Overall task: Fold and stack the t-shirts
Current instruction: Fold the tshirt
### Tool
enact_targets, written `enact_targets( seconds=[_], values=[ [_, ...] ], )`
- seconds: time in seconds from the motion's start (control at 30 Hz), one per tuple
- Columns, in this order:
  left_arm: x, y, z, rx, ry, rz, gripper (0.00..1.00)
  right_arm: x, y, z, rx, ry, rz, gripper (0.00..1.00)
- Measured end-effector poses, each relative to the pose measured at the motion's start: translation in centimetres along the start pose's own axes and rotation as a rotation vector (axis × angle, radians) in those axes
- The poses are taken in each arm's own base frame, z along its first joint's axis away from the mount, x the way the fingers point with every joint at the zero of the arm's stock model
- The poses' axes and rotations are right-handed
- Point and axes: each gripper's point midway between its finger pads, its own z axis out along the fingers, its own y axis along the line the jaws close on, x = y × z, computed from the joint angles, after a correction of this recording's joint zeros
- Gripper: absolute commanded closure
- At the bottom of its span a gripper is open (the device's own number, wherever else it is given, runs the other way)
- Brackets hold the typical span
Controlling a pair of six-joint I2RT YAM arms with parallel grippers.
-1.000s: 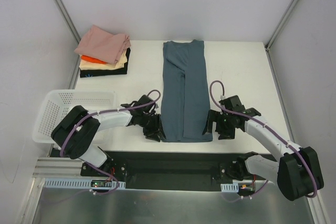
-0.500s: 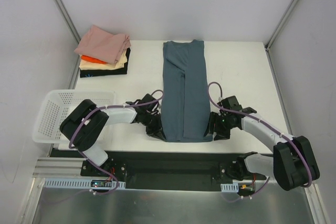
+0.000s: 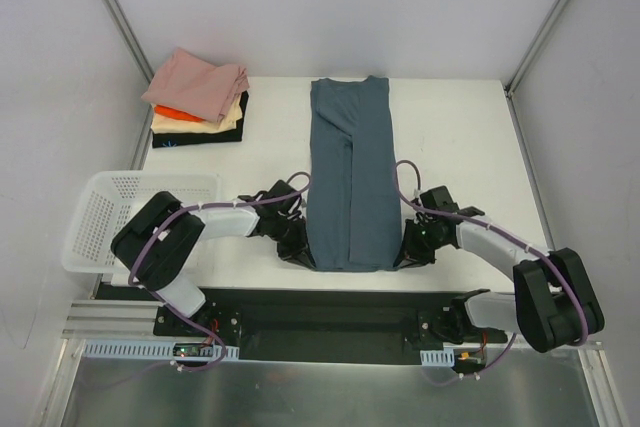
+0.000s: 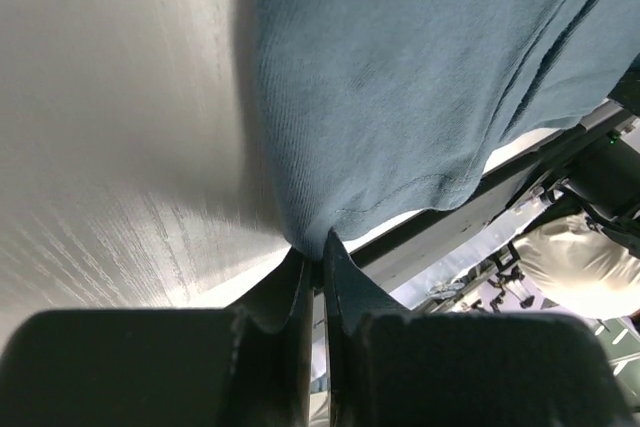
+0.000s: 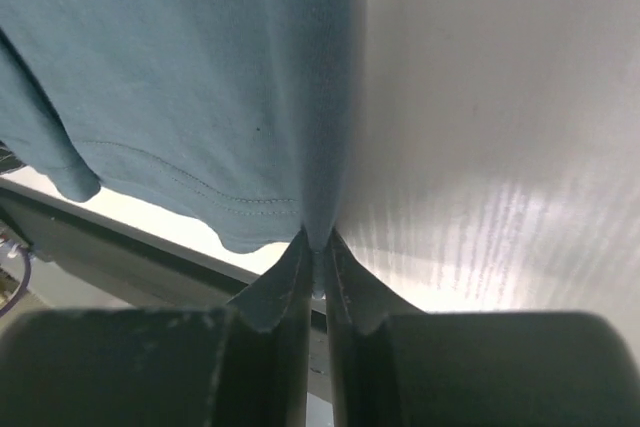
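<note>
A slate-blue t-shirt [image 3: 350,177] lies folded into a long strip down the middle of the table, hem toward the arms. My left gripper [image 3: 302,255] is shut on its near left hem corner; the left wrist view shows the blue cloth [image 4: 400,87] pinched at the fingertips [image 4: 298,265]. My right gripper [image 3: 405,259] is shut on the near right hem corner, where the cloth [image 5: 200,77] bunches between its fingertips [image 5: 340,252]. A stack of folded t-shirts [image 3: 198,97], pink on top of orange, cream and black, sits at the far left.
A white lattice basket [image 3: 100,209] stands at the left edge of the table, next to the left arm. The table's near edge [image 3: 350,282] runs just below both grippers. Metal frame posts rise at the back corners.
Both grippers have slid inward onto the hem corners of the blue t-shirt and shut on them; the left shut first, the right afterwards. The t-shirt itself has not moved.
</note>
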Motion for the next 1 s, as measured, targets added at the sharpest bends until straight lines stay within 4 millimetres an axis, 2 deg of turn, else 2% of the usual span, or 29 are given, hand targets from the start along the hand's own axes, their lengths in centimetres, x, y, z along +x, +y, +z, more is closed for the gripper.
enact_targets(
  seconds=[0.13, 0.23, 0.37, 0.47, 0.67, 0.8, 0.87, 1.0],
  values=[
    [0.4, 0.1, -0.3, 0.003, -0.011, 0.012, 1.00, 0.8, 0.7, 0.3, -0.062, 0.022, 0.004, 0.94],
    [1.2, 0.5, -0.8, 0.013, -0.012, 0.007, 1.00, 2.4, 1.1, 0.5, -0.127, 0.058, 0.020, 0.95],
    [3.5, 1.3, -1.2, 0.022, 0.026, -0.013, 1.00, 5.3, 1.7, 0.5, -0.191, 0.128, 0.015, 0.97],
    [5.2, 0.9, -1.8, 0.051, 0.052, 0.001, 1.00, 6.9, 2.6, -0.1, -0.229, 0.169, -0.019, 0.97],
    [6.9, -2.2, -4.9, 0.193, 0.029, 0.072, 1.00, 8.0, 4.3, -2.7, -0.314, 0.131, -0.083, 0.96],
    [8.4, -4.0, -7.1, 0.279, 0.020, 0.118, 1.00, 8.7, 5.8, -5.6, -0.389, 0.093, -0.124, 0.96],
    [8.9, -4.4, -7.7, 0.300, 0.019, 0.124, 1.00, 8.9, 6.5, -6.9, -0.415, 0.084, -0.139, 0.96],
    [9.4, -4.7, -8.4, 0.318, 0.025, 0.114, 1.00, 9.3, 7.0, -8.3, -0.430, 0.089, -0.146, 0.96]
  ],
)
